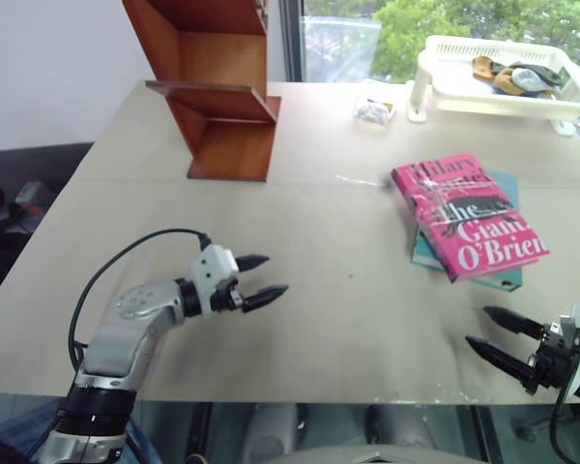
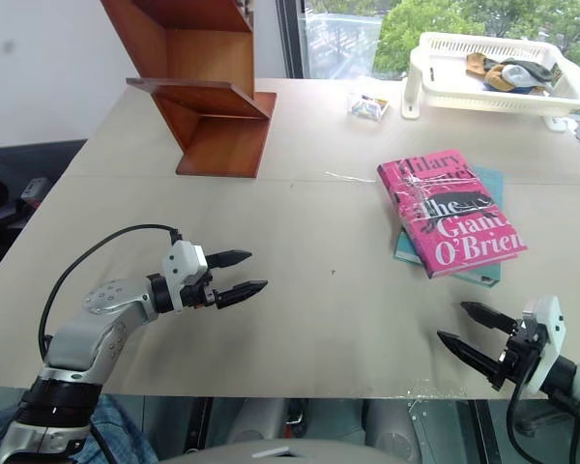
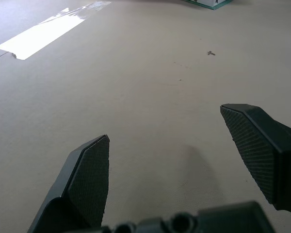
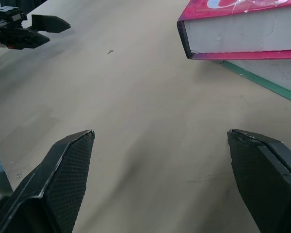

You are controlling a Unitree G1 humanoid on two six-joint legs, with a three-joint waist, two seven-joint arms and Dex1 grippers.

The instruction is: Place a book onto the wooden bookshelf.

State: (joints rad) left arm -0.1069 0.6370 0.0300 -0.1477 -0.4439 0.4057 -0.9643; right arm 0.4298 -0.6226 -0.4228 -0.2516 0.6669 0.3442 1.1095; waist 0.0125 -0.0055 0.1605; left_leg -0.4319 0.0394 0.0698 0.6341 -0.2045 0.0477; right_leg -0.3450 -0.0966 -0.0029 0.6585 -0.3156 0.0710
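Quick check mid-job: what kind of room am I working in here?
Probably an office or lab room: a plain table pushed against a window with trees outside, set with a small bookshelf, two stacked books and a white basket.

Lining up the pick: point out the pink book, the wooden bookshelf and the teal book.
pink book [image 1: 469, 215], left eye view, cover centre
wooden bookshelf [image 1: 230, 145], left eye view, lower back panel
teal book [image 2: 479, 274], right eye view, exposed near corner

A pale beige surface [image 1: 300, 319] fills most of the scene. Behind its far edge a window [image 1: 338, 43] shows daylight and green trees [image 1: 445, 24]. A plain white wall [image 1: 48, 68] stands at the far left.
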